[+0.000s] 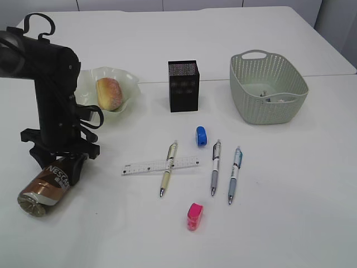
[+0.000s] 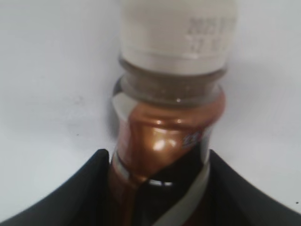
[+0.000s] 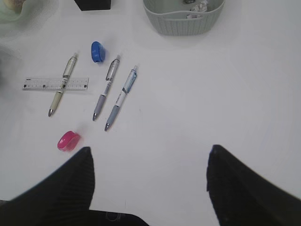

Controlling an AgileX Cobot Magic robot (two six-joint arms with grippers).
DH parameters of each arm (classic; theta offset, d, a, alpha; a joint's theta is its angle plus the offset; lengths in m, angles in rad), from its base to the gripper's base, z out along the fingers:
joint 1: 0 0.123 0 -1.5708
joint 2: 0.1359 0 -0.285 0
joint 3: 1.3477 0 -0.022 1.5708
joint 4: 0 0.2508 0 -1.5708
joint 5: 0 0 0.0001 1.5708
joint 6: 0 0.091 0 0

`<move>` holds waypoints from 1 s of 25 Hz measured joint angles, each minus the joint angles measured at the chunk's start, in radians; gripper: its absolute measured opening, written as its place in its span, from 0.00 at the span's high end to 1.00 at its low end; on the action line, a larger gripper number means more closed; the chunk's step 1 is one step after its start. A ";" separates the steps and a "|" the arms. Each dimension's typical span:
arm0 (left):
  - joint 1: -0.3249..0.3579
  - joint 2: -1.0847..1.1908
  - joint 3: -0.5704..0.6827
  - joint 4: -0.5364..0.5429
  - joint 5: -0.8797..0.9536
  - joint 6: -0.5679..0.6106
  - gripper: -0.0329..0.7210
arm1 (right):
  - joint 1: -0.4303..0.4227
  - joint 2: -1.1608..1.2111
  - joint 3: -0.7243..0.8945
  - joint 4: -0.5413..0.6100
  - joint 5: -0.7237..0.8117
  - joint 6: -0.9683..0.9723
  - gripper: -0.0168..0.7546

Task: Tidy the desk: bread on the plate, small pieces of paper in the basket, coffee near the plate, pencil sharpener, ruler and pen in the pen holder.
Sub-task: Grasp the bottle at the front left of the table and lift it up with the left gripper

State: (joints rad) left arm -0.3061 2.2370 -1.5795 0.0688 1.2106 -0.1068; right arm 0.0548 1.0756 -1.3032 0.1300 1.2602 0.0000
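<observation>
The coffee lies on its side at the desk's front left, white cap toward the camera of my left wrist. My left gripper is closing on its body, a finger against each side. The bread rests in the plate. The ruler lies under one pen, with two more pens beside it. A blue pencil sharpener and a pink one lie nearby. The pen holder stands behind. My right gripper hangs open above bare desk.
The basket stands at the back right with small pieces of paper inside. My left arm rises in front of the plate's left side. The right arm is outside the exterior view.
</observation>
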 joint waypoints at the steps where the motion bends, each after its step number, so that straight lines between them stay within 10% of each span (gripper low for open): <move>1: 0.000 0.000 -0.002 0.000 0.002 0.000 0.43 | 0.000 0.000 0.000 0.000 0.000 0.000 0.23; 17: 0.000 -0.110 0.031 0.004 -0.102 -0.024 0.53 | 0.000 0.000 0.000 0.000 0.000 -0.007 0.23; 25: 0.011 -0.475 0.448 0.010 -0.619 -0.091 0.53 | 0.000 0.000 0.000 0.000 0.000 -0.007 0.23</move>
State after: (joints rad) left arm -0.2947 1.7620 -1.1316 0.0785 0.5917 -0.1979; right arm 0.0548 1.0756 -1.3032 0.1300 1.2602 -0.0071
